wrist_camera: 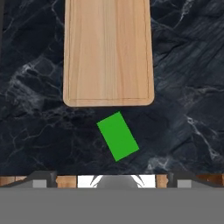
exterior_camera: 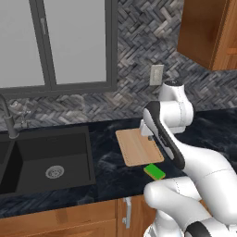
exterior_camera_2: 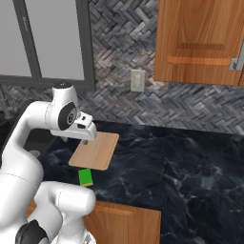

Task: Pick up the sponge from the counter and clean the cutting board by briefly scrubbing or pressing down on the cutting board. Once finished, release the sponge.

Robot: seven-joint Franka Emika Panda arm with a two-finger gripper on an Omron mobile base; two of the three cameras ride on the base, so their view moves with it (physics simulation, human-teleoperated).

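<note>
The green sponge lies flat on the black marbled counter. It sits askew just off the near short edge of the tan cutting board, close to the counter's front edge. Nothing lies on the board. My gripper hangs above the counter near the sponge, well clear of its surface. Its fingertips stand wide apart, open, with nothing between them.
A matte black sink with a faucet is set in the counter left of the board. A wall outlet sits on the herringbone backsplash. Wooden upper cabinets hang to the right, above more counter.
</note>
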